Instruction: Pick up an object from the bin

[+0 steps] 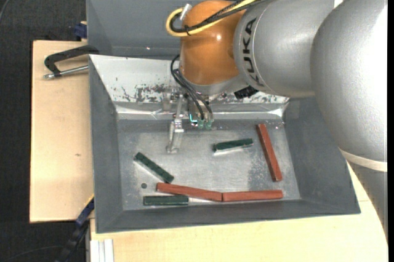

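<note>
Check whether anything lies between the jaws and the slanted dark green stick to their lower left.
Nothing visible does. Bare bin floor separates the jaws from the slanted dark green stick. The red stick lies beyond it by the near wall; another green stick lies off to the right.

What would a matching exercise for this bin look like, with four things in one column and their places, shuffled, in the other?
Things:
A. gripper
B. red stick lying steeply
C. slanted dark green stick
D. two red sticks end to end

Places:
1. along the front wall
2. view's left part of the floor
3. near the back wall, above bare floor
4. view's right part of the floor

Pairs: A-3, B-4, C-2, D-1.
</note>
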Controlling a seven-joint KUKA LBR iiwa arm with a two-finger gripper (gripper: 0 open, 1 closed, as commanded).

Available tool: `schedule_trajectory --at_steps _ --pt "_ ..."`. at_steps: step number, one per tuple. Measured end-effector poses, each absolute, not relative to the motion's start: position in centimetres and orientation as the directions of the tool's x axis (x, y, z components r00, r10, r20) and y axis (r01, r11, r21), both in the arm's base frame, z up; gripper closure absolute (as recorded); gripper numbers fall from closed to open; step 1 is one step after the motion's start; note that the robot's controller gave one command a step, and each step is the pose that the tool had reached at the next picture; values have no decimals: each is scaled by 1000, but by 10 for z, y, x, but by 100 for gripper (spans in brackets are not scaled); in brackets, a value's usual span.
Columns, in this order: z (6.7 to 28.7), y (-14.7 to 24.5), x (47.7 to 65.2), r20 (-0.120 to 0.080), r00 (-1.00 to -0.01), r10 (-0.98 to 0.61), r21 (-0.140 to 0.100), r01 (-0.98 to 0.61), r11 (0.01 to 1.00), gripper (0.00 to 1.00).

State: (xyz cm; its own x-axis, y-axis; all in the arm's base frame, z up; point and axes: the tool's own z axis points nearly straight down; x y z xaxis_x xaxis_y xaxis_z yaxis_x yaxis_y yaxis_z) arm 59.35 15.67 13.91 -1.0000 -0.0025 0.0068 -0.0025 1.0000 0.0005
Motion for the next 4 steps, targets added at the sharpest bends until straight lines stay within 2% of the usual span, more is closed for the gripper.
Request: schedule_trajectory --at_steps 1,2,3,4 --pt "67 219 506 8 -995 -96 2 -96 995 0" --pt "102 195 492 1 -1000 9 1 9 1000 0" --pt "101 190 511 -4 -954 301 4 300 954 0" --pt "69 217 494 3 -816 578 -2 578 816 0"
